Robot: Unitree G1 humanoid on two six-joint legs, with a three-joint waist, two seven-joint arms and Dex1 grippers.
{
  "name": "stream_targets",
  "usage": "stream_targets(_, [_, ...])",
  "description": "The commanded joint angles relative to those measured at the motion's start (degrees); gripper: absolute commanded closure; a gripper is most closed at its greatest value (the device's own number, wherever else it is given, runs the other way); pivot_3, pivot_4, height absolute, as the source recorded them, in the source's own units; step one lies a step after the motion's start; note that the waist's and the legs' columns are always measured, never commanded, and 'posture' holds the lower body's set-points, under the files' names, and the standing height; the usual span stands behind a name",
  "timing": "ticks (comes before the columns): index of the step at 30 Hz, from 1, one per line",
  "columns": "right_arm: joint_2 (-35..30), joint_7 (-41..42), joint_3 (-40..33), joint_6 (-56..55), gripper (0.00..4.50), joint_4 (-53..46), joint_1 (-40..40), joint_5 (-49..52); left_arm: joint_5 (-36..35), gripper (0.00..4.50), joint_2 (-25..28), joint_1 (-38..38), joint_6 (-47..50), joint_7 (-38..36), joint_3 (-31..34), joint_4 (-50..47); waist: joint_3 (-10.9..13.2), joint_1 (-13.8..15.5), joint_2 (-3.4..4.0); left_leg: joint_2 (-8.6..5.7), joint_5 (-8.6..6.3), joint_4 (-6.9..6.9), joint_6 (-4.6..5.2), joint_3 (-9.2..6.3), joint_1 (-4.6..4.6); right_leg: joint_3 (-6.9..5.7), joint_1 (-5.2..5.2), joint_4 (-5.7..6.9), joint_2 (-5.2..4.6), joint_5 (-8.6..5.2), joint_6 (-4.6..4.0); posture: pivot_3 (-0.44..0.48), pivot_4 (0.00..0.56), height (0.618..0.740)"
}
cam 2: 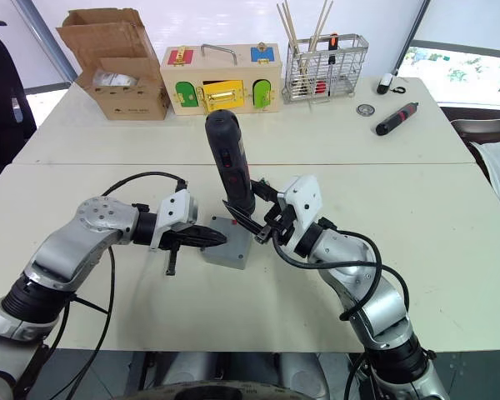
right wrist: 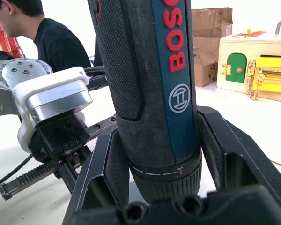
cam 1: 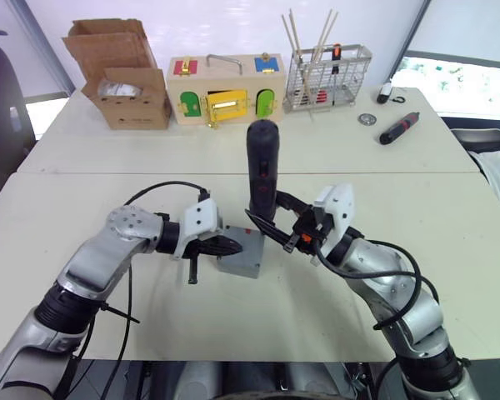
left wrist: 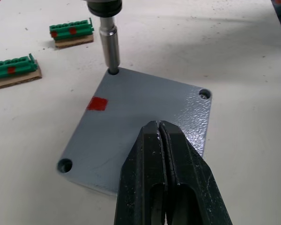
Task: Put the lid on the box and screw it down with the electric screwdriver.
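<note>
At mid-frame, our closed left gripper [cam 1: 225, 245] pins the flat grey plastic lid [left wrist: 145, 117] on its box, so our right gripper [cam 1: 271, 227], clamping the thick black electric screwdriver [cam 1: 262, 167], should keep the bit vertical in the corner hole.

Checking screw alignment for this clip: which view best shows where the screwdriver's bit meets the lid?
The left wrist view: the electric screwdriver has its bit in a corner hole of the lid. The eye views show the upright body over the lid, the contact hidden. The right wrist view shows its body.
</note>
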Motion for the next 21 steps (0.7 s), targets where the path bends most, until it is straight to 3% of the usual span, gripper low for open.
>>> stream_targets(1, [-0.67, 0.15, 1.70, 2.65, 2.72, 3.61, 2.60, -1.61, 1.30, 4.50, 0.56, 1.28, 0.31, -0.19, -1.58, 0.67, -0.12, -0.01, 0.00, 0.00, 0.00, 0.00, 0.00, 0.00, 0.00, 0.00, 0.00, 0.00, 0.00, 0.00, 0.00, 0.000, 0.150, 0.740])
stream_targets(21, [-0.95, 0.20, 1.01, 3.14, 2.72, 2.45, 2.19, -1.51, 1.38, 4.50, 0.21, 1.13, 0.14, -0.12, -1.81, 1.31, -0.23, 0.00, -0.02, 0.00, -0.01, -0.03, 0.01, -0.01, 0.01, 0.00, 0.02, -0.06, 0.00, -0.01, 0.00, 0.000, 0.150, 0.740])
